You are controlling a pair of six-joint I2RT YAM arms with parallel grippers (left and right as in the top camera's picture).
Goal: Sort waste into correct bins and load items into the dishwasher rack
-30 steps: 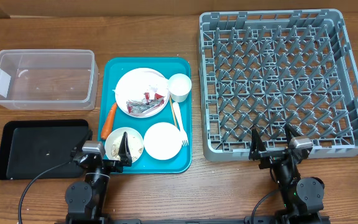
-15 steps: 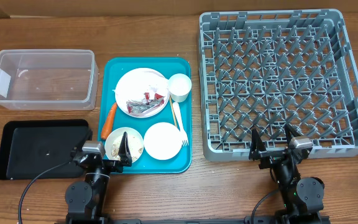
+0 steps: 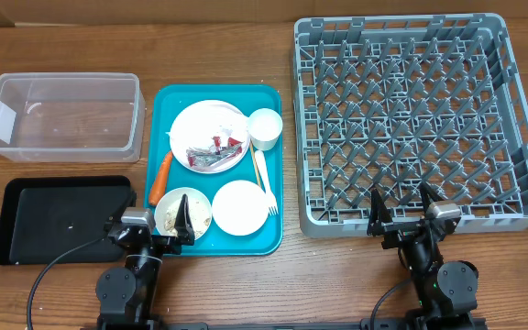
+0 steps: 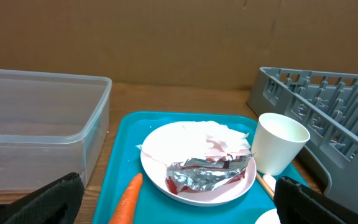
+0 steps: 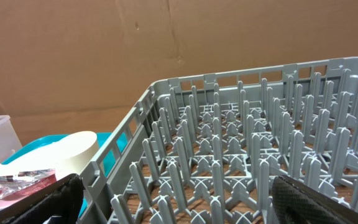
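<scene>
Bright, even light from above; shadows soft, short. Glints on tub (image 3: 62, 115) & wrapper (image 4: 207, 174). Wrist views sharp mid-frame; fingers (image 4: 36, 205) in btm corners dark, blurry.

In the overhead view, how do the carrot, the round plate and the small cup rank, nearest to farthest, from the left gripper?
1. The carrot, nearest, at the left edge of the teal tray.
2. The plate, farther back, mid-tray.
3. The cup, farthest, at the tray's back right.

One plate (image 3: 200, 119), two bowls (image 3: 168, 213) (image 3: 240, 206), one cup (image 3: 265, 126), one fork (image 3: 266, 188), one carrot (image 3: 160, 178), two bins (image 3: 62, 116) (image 3: 53, 215), one rack (image 3: 392, 22).
</scene>
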